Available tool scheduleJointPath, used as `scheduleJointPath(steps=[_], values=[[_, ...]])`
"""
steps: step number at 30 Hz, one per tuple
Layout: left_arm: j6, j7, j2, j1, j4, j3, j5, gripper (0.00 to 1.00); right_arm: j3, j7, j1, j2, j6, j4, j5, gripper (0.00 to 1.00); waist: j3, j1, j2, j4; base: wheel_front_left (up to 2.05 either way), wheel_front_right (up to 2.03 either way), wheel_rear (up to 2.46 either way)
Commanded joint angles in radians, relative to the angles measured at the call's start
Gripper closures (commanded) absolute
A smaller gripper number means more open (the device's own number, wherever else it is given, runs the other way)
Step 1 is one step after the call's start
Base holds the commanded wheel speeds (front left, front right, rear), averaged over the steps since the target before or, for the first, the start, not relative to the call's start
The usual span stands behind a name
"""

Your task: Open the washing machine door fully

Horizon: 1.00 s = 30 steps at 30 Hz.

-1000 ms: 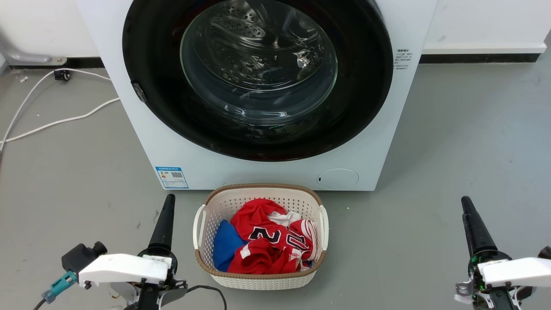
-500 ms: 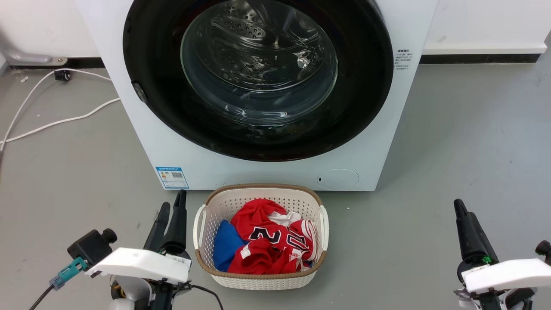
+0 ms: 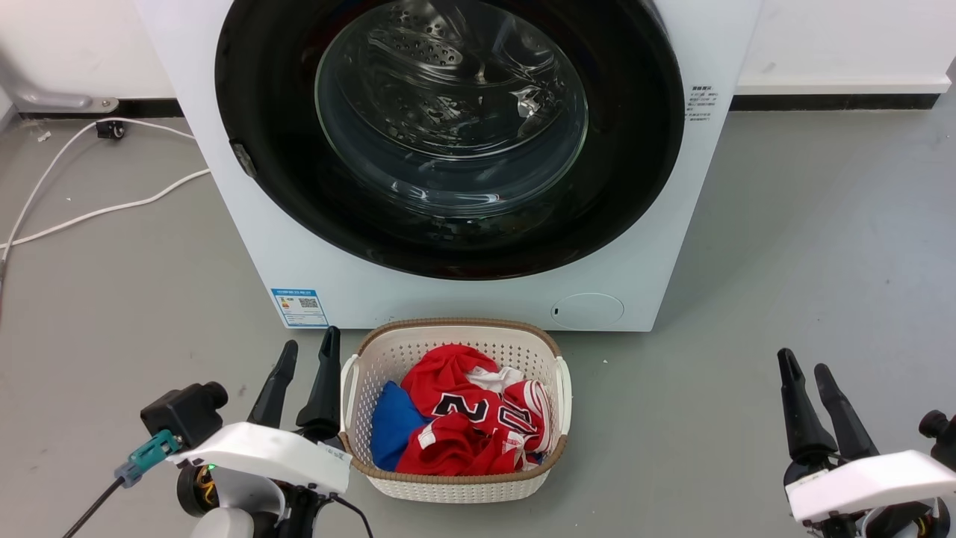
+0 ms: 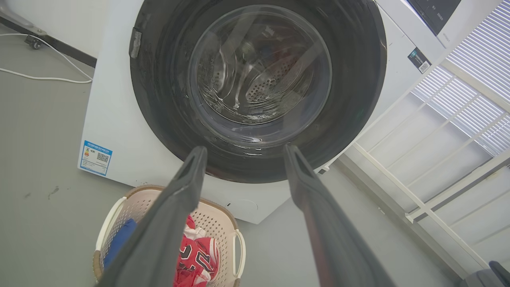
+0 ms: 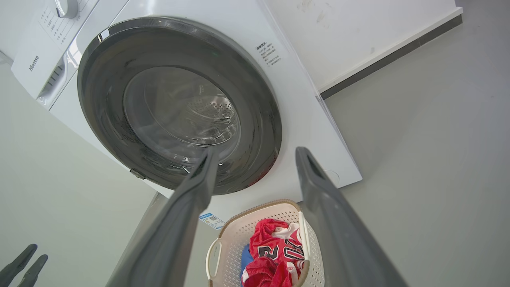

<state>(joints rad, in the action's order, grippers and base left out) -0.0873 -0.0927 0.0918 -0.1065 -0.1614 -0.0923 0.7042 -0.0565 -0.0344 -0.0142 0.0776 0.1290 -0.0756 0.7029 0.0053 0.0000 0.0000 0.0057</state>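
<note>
While both claws hung empty over the grey floor [image 3: 784, 246], the left gripper [image 3: 310, 340] at seven o'clock and the right gripper [image 3: 801, 360] at five each had two dark fingers spread apart, pointing toward twelve from low white forearms [image 3: 261, 452]. Between them at six sat one basket [image 3: 457, 326] holding one red jersey [image 3: 463, 418] and one blue cloth [image 3: 388, 426]. At twelve the one washing machine door [image 3: 450, 127] lay shut flush against the white machine [image 3: 246, 246], well apart from both grippers.
</note>
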Motion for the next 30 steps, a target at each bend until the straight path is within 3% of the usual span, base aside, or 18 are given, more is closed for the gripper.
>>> scheduleJointPath(steps=[1, 30], values=[[0.007, -0.011, 0.014, -0.024, 0.010, -0.009, -0.039, 0.00, 0.001, -0.003, -0.004, 0.007, 0.001, 0.023, -0.041, 0.00, 0.000, 0.0000, 0.0000, 0.000, 0.00, 0.00, 0.00], [0.048, -0.087, 0.054, -0.036, -0.015, -0.087, -0.313, 0.00, 0.008, -0.011, -0.064, -0.005, 0.002, 0.109, -0.369, 0.00, -0.001, 0.0000, 0.0000, -0.002, 0.00, 0.00, 0.00]])
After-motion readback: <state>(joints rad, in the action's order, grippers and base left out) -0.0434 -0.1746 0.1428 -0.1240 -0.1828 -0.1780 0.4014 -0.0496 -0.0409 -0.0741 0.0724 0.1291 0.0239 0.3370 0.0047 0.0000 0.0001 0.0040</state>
